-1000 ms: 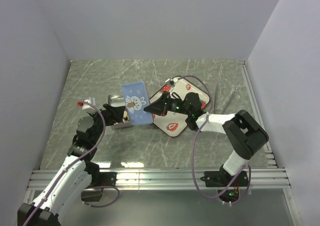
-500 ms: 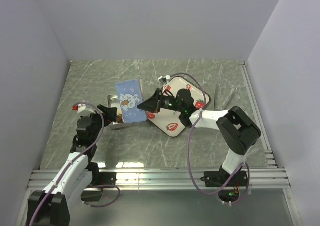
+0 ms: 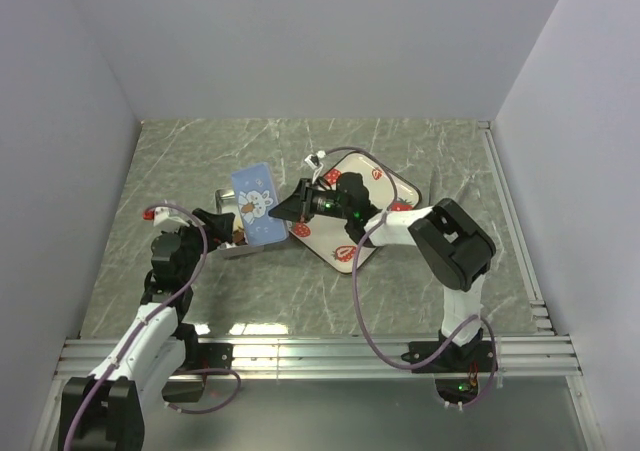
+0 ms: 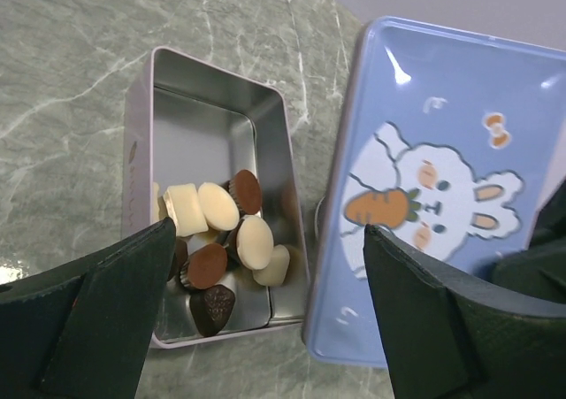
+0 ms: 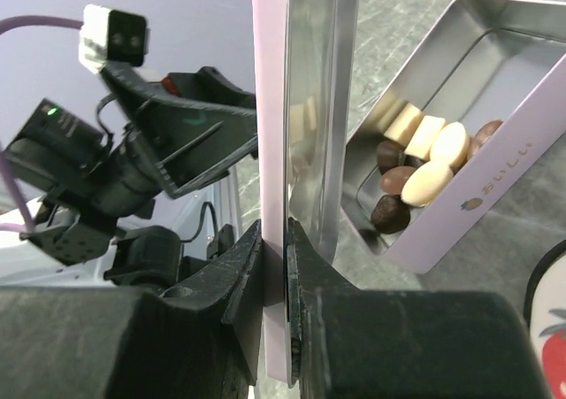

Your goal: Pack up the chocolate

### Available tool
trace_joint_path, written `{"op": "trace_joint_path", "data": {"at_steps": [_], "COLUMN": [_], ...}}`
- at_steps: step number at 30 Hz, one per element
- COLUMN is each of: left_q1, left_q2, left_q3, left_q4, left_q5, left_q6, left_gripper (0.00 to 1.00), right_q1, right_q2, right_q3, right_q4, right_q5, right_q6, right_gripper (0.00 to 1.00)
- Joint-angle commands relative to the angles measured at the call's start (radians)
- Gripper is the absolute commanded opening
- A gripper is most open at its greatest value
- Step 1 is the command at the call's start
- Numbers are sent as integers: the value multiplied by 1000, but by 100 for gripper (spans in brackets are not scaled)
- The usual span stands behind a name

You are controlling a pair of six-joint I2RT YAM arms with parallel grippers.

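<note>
The chocolate (image 4: 223, 240) sits inside an open silver tin (image 4: 202, 138), a small heap of dark brown and cream pieces at the end nearer my left arm. The other end of the tin shows bare metal. The tin rests on the grey marbled table (image 3: 420, 271). Just beside the tin's right wall I see the blue lid (image 4: 433, 195), printed with a rabbit and a carrot. It is held tilted in the air, and I cannot tell whether it touches the tin. My right gripper (image 5: 276, 240) has its jaws pinched on the lid's rim, one finger on each face. My left gripper (image 4: 270, 240) hangs over the tin with its jaws spread wide, a finger on either side of the heap, holding nothing. From above, a white tray with printed strawberries (image 3: 378, 183) lies on the table under the right arm.
</note>
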Motion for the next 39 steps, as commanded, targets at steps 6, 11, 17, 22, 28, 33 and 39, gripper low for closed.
{"op": "trace_joint_path", "data": {"at_steps": [6,11,17,22,28,33,39], "left_q1": [10,10,10,10,10,10,10], "left_q2": [35,58,61,77,110,147,160], "left_q3": [2,10,14,18,24,30,34], "left_q4": [79,88,82,75,94,111,119], "left_q5": [60,75,70,49,63,69,67], "left_q6": [-4,1,4,4,5,5,7], "left_gripper": [93,93,93,93,93,93,93], "right_q1": [6,6,9,12,12,12,9], "right_q2": [67,72,54,87,133,146,167], "right_q3": [81,87,87,127,163,181,196], "right_q4": [48,2,-134,-186,-199,-229,-240], "right_q5": [3,43,120,137,130,137,130], "right_q6": [44,33,-38,-64,-61,-74,-74], "right_gripper": [17,18,20,20,21,22,22]}}
